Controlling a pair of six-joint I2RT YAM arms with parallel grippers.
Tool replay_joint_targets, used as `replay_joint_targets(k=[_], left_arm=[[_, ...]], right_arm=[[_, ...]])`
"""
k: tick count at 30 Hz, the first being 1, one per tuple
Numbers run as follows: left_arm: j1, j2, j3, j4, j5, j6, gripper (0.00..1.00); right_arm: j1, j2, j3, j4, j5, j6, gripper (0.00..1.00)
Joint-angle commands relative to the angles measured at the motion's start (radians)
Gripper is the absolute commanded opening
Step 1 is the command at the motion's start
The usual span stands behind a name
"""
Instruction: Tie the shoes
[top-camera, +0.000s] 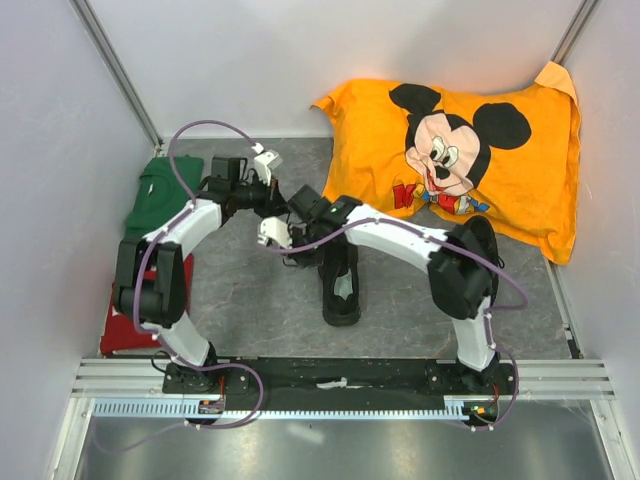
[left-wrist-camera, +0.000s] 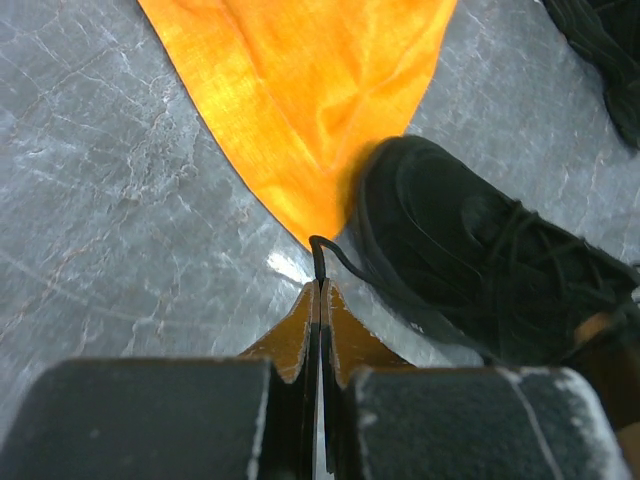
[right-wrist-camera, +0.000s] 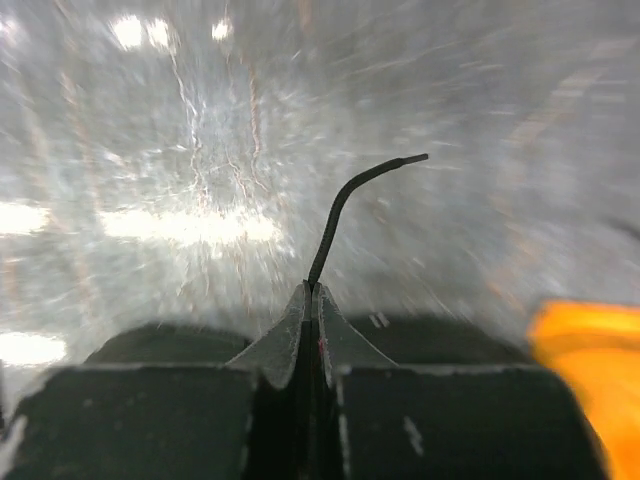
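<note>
One black shoe (top-camera: 341, 290) lies in the middle of the table, its upper end under my right forearm. It fills the right of the left wrist view (left-wrist-camera: 470, 260). The second black shoe (top-camera: 487, 238) sits behind my right arm's elbow; its edge also shows in the left wrist view (left-wrist-camera: 600, 50). My left gripper (top-camera: 284, 202) (left-wrist-camera: 320, 285) is shut on a thin black lace (left-wrist-camera: 320, 255) that runs to the near shoe. My right gripper (top-camera: 273, 236) (right-wrist-camera: 311, 288) is shut on another black lace (right-wrist-camera: 340, 210), whose free end curves up above the grey table.
An orange Mickey Mouse pillowcase (top-camera: 460, 150) lies at the back right; its corner reaches the shoe's toe (left-wrist-camera: 300, 90). A green cloth (top-camera: 160, 190) and a red one (top-camera: 115, 320) lie at the left wall. Walls close three sides.
</note>
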Motion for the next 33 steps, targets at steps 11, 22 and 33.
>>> replay_joint_targets(k=[11,22,33], left_arm=[[0.144,-0.464,-0.313,-0.396,-0.075,0.57,0.02],[0.147,-0.71,-0.557,-0.554,-0.158,0.959,0.01],[-0.018,-0.662,-0.298,-0.371,0.083,0.655,0.43]], right_arm=[[-0.151,-0.44,-0.077,-0.116,-0.214,0.134,0.0],[-0.234,-0.546,-0.195,-0.039,-0.33,0.303,0.0],[-0.276,-0.716,-0.431,-0.099,-0.364,0.263,0.0]])
